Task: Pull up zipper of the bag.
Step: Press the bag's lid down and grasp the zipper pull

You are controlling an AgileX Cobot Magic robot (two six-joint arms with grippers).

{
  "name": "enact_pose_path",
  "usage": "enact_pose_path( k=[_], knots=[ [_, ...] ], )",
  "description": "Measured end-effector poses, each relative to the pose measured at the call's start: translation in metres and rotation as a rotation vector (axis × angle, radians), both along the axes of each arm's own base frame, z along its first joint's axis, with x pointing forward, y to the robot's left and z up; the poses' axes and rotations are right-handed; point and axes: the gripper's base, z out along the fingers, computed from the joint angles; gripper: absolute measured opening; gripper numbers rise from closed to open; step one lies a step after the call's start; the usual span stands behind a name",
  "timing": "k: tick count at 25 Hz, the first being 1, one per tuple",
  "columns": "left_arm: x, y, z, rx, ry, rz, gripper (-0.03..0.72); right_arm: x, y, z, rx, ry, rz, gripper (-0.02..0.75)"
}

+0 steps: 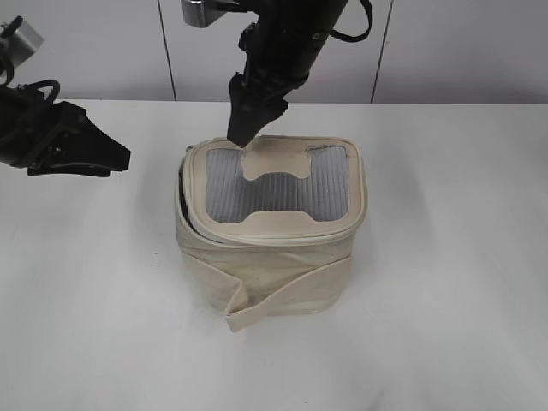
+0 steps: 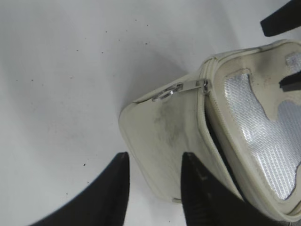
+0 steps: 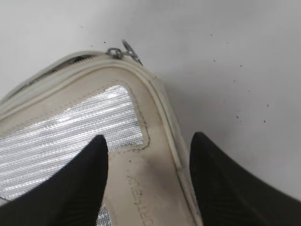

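Observation:
The cream bag point(image 1: 265, 265) stands in the middle of the table, its lid showing the grey ribbed panel point(image 1: 223, 184) and the bone-shaped patch. The zipper's silver pull point(image 2: 186, 87) with its ring lies at the lid's back left corner; it also shows in the right wrist view point(image 3: 123, 50). A dark gap runs along the lid's left rim. My right gripper point(image 1: 244, 130) is open, its fingers point(image 3: 149, 136) straddling the lid's back rim, short of the pull. My left gripper point(image 1: 120, 158) is open and empty, left of the bag point(image 2: 155, 155).
The white table point(image 1: 445, 257) surrounds the bag. The bag's strap band point(image 1: 282, 295) wraps the body, with a loose end at the front. A white panelled wall stands behind the table.

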Motion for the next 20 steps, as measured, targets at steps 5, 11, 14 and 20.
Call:
enact_pose_path(
  k=[5,11,14,20],
  knots=[
    [-0.001,-0.001,0.000,-0.005,0.006,-0.008,0.290,0.000,0.002,-0.003,0.006,0.008,0.013,0.442],
    [-0.003,-0.002,0.001,-0.020,0.022,-0.030,0.297,0.004,0.003,-0.018,-0.016,0.027,0.016,0.440],
    [-0.004,-0.003,0.001,-0.024,0.027,-0.037,0.298,0.004,0.003,-0.017,-0.015,0.024,0.020,0.440],
    [-0.004,-0.003,0.001,-0.026,0.028,-0.039,0.302,0.006,0.005,-0.029,-0.026,0.042,0.026,0.440]
  ],
)
